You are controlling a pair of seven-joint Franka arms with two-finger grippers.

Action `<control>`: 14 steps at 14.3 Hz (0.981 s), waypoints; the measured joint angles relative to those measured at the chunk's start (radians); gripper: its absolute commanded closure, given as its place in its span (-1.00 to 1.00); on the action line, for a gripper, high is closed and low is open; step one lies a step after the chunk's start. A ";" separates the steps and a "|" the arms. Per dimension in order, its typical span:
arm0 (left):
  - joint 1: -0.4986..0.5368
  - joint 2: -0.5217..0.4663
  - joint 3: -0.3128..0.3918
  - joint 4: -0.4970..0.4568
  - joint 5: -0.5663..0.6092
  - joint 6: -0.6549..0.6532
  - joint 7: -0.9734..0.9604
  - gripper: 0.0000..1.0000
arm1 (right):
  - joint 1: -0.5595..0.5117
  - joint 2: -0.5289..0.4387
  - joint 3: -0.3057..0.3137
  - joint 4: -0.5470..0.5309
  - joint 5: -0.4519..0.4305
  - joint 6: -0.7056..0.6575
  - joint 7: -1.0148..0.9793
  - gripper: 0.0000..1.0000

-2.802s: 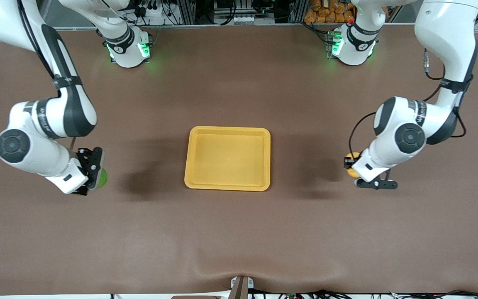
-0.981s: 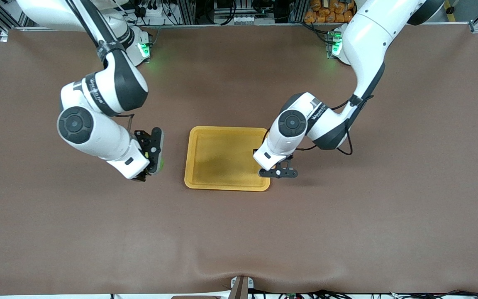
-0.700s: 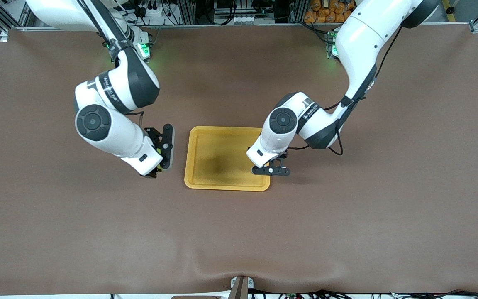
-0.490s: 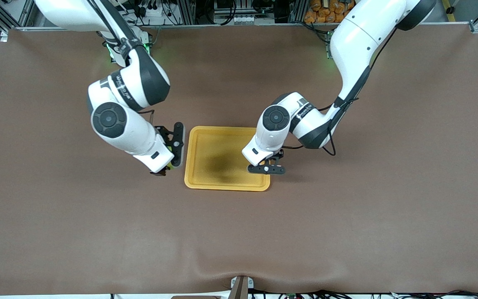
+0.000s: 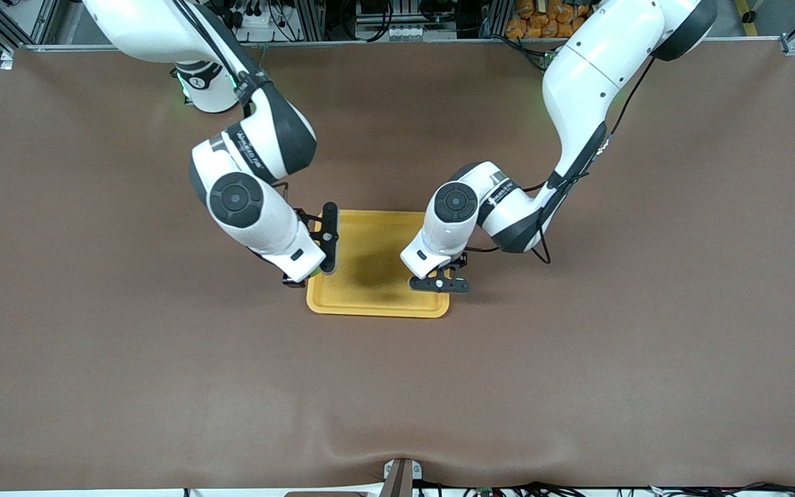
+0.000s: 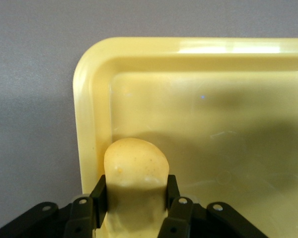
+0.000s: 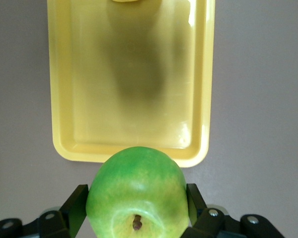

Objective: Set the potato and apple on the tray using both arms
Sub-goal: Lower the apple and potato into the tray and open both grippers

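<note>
Left gripper (image 6: 134, 208) pinches potato (image 6: 135, 171) over tray (image 5: 370, 307) edge; right gripper (image 7: 139, 210) clamps apple (image 7: 138, 191) at rim. Release potato now; move apple over tray, lower, then release.

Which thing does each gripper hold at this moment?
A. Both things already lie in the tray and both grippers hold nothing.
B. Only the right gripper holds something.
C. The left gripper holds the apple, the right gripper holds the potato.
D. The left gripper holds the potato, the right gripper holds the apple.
D: the left gripper is shut on the potato over the tray, and the right gripper is shut on the apple at the tray's edge.
</note>
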 measured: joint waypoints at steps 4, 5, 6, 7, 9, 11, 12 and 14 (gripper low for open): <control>0.000 0.001 0.002 0.001 0.012 0.000 0.000 -1.00 | 0.027 0.026 -0.001 -0.021 -0.027 0.062 0.027 1.00; 0.000 0.001 0.004 0.003 0.019 0.000 0.000 -1.00 | 0.035 0.034 -0.001 -0.022 -0.042 0.067 0.048 1.00; 0.001 0.001 0.006 0.007 0.023 0.000 0.000 -1.00 | 0.046 0.041 -0.001 -0.023 -0.059 0.071 0.071 1.00; 0.002 0.000 0.007 0.012 0.023 0.001 0.000 -1.00 | 0.056 0.048 -0.001 -0.024 -0.075 0.074 0.094 1.00; 0.011 -0.007 0.009 0.025 0.025 0.001 0.000 -1.00 | 0.076 0.064 -0.001 -0.025 -0.101 0.077 0.134 1.00; 0.033 -0.031 0.010 0.034 0.025 -0.013 0.000 -1.00 | 0.088 0.077 -0.001 -0.027 -0.120 0.079 0.157 1.00; 0.048 -0.052 0.010 0.036 0.025 -0.041 0.000 -1.00 | 0.090 0.083 -0.001 -0.028 -0.125 0.080 0.165 1.00; 0.076 -0.108 0.010 0.040 0.025 -0.123 0.000 -1.00 | 0.098 0.096 -0.001 -0.031 -0.149 0.091 0.187 1.00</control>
